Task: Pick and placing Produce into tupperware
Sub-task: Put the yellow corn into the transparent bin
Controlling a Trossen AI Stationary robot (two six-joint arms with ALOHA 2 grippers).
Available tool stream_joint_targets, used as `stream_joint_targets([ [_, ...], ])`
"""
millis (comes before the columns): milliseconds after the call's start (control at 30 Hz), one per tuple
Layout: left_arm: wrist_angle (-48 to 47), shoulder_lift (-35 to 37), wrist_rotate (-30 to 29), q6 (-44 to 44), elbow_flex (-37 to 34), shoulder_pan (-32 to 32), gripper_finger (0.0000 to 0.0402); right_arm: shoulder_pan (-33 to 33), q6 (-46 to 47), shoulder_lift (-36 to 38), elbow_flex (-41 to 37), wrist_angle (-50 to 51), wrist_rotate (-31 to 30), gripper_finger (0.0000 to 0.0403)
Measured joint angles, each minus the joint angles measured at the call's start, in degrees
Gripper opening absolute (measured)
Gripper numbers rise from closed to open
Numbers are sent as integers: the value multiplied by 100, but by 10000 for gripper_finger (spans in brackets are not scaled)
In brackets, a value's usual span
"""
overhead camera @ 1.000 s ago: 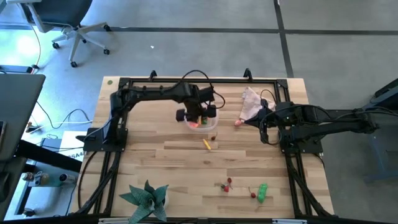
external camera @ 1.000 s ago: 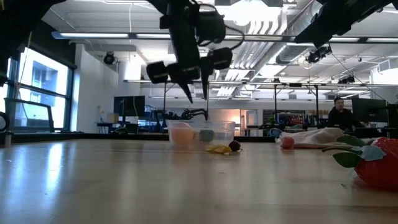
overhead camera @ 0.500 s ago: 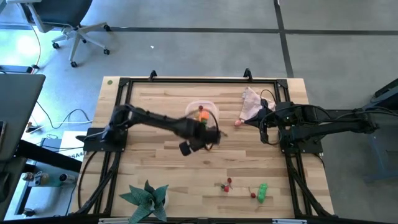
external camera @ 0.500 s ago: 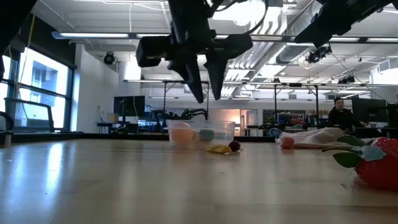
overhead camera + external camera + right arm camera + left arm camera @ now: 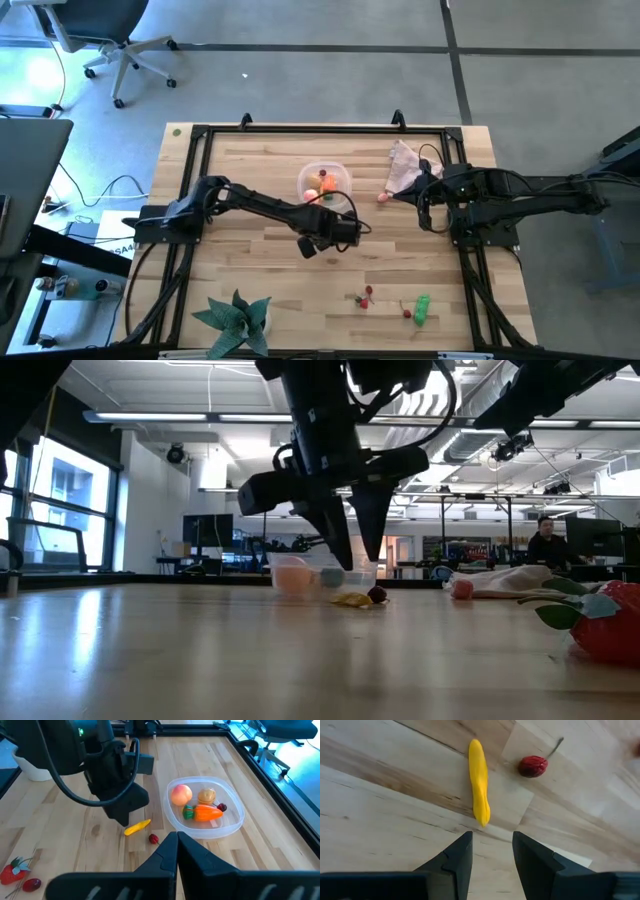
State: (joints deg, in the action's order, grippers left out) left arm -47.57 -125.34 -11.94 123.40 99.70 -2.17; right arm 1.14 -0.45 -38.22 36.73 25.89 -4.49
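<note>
We hang the left tool (image 5: 492, 851), fingers parted and empty, just above the yellow stick (image 5: 479, 782) so they can straddle it. The tupperware (image 5: 206, 809) lies beyond, seemingly part-filled. Our right tool (image 5: 176, 845) waits closed, well aside.

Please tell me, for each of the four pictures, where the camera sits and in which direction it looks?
High: above, straight down; both arms, tupperware.
Low: table height, level across the table; left gripper hanging over the wood.
Left wrist: on the left arm, facing the table; its open fingers near the yellow piece.
Right wrist: on the right arm, facing the left arm; shut right gripper.
Both wrist views share the yellow piece.
</note>
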Motion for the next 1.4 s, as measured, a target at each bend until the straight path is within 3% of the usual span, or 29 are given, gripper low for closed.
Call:
stream_joint_targets([
  [133,-19,0,256,2,0,95,135,0,-2,-2,0,0,0,0],
  [567,-77,-101,998,-163,-8,540,222,-1,0,0,0,0,0,0],
  [1400,-241,-354,1090,-107,-1,605,222,-1,-1,0,0,-1,0,0],
])
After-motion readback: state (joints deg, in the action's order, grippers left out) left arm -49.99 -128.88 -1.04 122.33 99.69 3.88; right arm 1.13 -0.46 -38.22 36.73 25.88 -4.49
